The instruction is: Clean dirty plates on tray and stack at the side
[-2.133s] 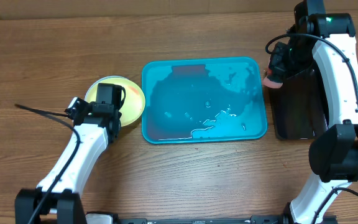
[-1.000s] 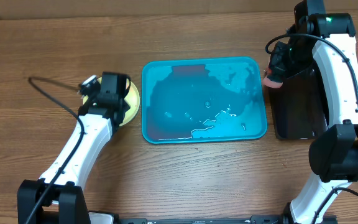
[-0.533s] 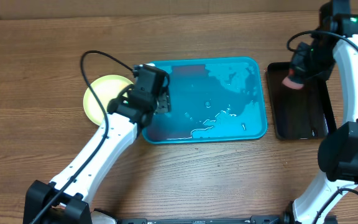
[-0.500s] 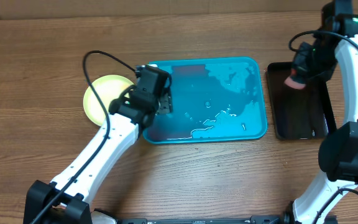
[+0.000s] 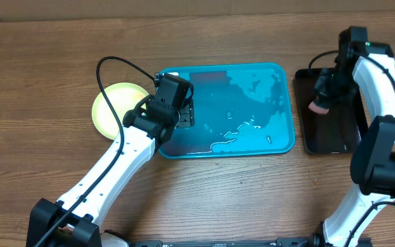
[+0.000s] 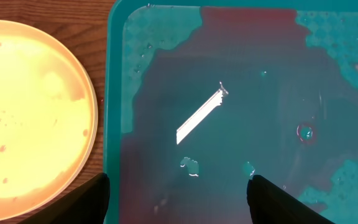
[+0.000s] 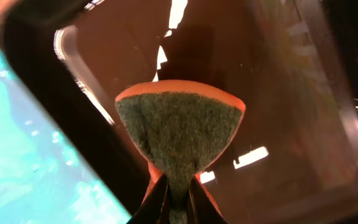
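Observation:
The teal tray (image 5: 284, 72) lies mid-table, wet with reddish water, and no plate rests on it. One pale yellow plate (image 5: 114, 110) sits on the wood just left of the tray; in the left wrist view the plate (image 6: 30, 112) shows faint red specks. My left gripper (image 5: 184, 113) hovers over the tray's left part (image 6: 229, 93), open, with its fingertips (image 6: 89, 200) wide apart and nothing between them. My right gripper (image 7: 178, 200) is shut on an orange sponge (image 7: 179, 127) with a green scrub face. It holds the sponge (image 5: 318, 104) over the black tray (image 5: 334, 134).
The smaller black tray (image 7: 284, 87) stands right of the teal tray, whose edge (image 7: 17, 149) shows beside it in the right wrist view. A black cable (image 5: 115, 65) loops from the left arm over the plate. A cardboard wall bounds the table at the back.
My left arm swung right from the yellow plate to over the tray's left part, and its jaws opened. My right arm carried the sponge from beside the teal tray to over the black tray.

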Controlling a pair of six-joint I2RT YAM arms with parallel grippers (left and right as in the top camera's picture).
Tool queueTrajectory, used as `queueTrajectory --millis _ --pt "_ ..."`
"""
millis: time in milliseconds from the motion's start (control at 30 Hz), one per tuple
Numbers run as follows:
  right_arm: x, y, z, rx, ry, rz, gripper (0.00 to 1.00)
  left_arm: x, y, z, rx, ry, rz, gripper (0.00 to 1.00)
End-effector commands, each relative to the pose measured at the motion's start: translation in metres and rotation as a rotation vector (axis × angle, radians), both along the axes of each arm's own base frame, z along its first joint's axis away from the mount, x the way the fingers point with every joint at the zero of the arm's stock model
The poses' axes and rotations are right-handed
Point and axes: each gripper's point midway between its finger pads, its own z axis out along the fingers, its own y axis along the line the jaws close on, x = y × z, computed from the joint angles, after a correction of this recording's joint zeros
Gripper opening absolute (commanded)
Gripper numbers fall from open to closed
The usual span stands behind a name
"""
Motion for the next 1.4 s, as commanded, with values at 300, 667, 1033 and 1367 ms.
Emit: queueTrajectory --millis 300,667,1033,1367 --pt "-0.006 -0.026 -0.029 -0.073 -0.012 0.108 0.26 0.002 -0.003 0.005 0.001 -0.005 -0.021 0.72" --pt "0.013 -0.015 0.034 0.026 -0.099 0.158 0.30 0.001 -0.005 0.015 -0.005 -0.018 -0.025 0.75" --pt "-0.009 0.013 0.245 0.028 -0.510 0.242 1.00 -0.002 -0.003 0.079 -0.026 -0.077 -0.025 1.00" --pt "-0.092 0.031 0.319 -0.013 -0.658 0.245 1.00 -0.003 -0.003 0.076 -0.022 -0.069 -0.025 1.00"
